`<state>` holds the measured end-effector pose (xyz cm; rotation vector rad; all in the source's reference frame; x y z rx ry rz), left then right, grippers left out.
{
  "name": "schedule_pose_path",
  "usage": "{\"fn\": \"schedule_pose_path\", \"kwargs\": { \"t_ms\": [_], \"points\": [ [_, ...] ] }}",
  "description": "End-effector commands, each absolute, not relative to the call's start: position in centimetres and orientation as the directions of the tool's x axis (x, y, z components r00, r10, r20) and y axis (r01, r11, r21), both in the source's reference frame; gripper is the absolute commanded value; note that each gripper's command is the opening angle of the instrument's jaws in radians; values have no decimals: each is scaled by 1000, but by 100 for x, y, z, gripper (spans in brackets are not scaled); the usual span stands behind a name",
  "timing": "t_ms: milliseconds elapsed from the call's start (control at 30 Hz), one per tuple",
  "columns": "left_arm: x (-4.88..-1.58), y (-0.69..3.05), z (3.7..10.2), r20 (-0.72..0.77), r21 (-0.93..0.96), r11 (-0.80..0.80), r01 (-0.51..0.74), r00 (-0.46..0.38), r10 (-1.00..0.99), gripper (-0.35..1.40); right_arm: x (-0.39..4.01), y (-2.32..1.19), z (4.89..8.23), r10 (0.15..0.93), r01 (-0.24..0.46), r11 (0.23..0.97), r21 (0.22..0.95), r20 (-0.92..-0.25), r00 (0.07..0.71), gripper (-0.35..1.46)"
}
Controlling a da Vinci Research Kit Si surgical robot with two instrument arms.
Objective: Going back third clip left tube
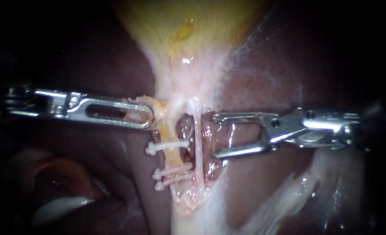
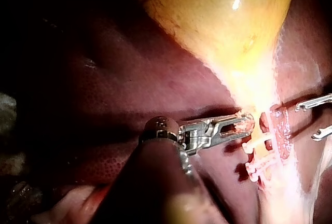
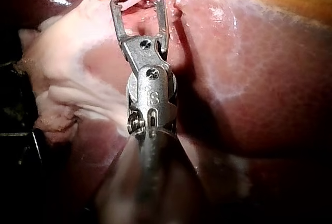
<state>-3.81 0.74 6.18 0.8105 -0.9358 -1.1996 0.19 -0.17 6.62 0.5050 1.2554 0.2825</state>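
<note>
White clips point(image 1: 169, 147), three, sit across the left tube point(image 1: 174, 157), the low pair nearest. Tube's prob soft, wet & thin, tears easy; hold it gently, above the clips. R instrument point(image 1: 214, 135): jaws wide apart, empty, just beside the right tube point(image 1: 197, 139). L instrument point(image 1: 148, 116) pinches yellow tissue point(image 1: 160, 107). Liver point(image 1: 262, 87) looks slippery, room's tight. Gallbladder point(image 1: 180, 26) far back.
</note>
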Motion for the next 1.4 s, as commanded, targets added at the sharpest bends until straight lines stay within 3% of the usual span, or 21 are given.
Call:
{"fn": "schedule_pose_path", "kwargs": {
  "t_ms": [33, 400, 933, 1400],
  "points": [
    [-381, 74, 619, 160, 900, 187, 394, 102, -982, -35, 14, -16, 660, 467, 69, 860, 506, -833, 296, 50],
    [-383, 75, 631, 164, 899, 191, 394, 103, -981, -35, -2, -9, 652, 454, 77, 866, 494, -841, 295, 50],
    [-414, 81, 678, 169, 890, 202, 409, 116, -979, -35, -3, -8, 643, 453, 79, 866, 493, -842, 294, 50],
    [-415, 82, 678, 168, 891, 202, 407, 118, -979, -35, -1, -8, 641, 449, 86, 867, 491, -844, 293, 50]
  ]
}}
